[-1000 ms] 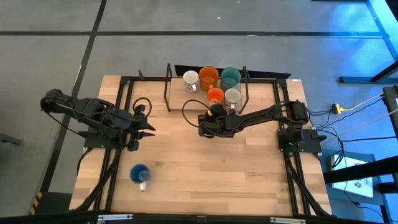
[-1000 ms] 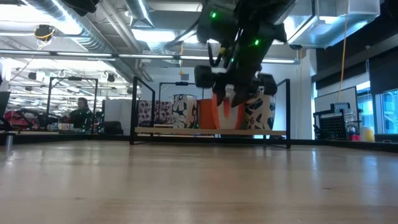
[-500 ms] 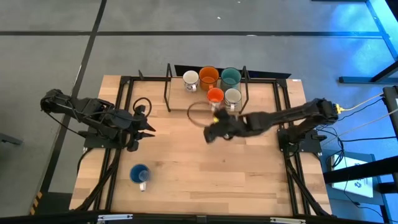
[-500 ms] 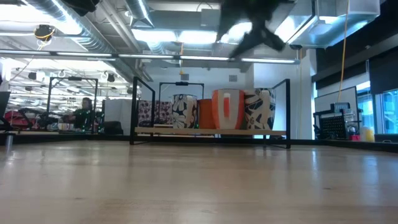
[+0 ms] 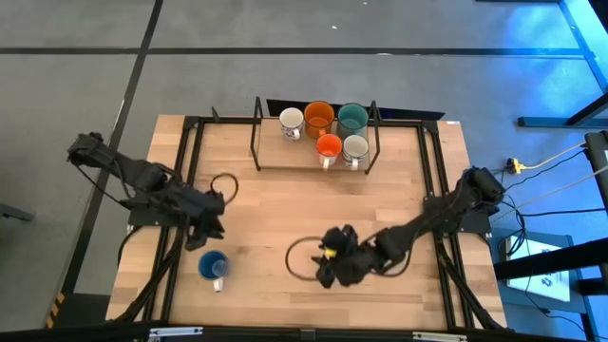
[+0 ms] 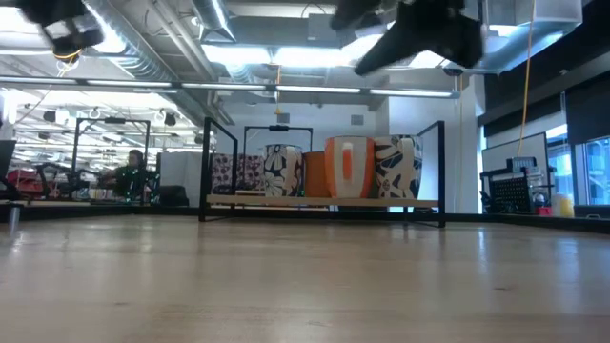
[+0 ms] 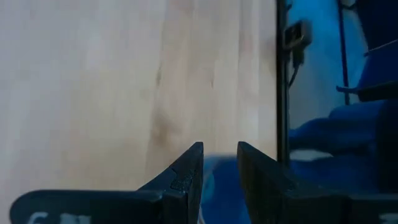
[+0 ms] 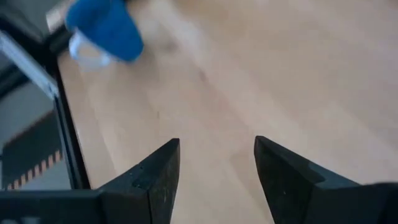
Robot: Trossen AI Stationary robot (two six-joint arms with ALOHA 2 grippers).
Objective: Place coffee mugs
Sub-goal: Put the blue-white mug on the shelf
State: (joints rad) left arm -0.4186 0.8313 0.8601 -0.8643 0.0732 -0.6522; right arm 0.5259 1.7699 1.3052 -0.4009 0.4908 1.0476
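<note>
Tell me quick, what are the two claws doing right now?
Left gripper: jaws slightly apart, empty, just above the blue mug.
Right gripper: jaws open, empty, above the table.

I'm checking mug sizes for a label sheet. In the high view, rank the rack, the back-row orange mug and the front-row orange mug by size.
1. Black wire rack
2. Back-row orange mug
3. Front-row orange mug

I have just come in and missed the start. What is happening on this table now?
The robot is putting mugs in the rack at the table's far edge. Five stand there: white, orange, teal, small orange, cream. The blue mug sits alone near the front. The right pincer, open and empty, is beside it; the left pincer hovers just behind it.
</note>
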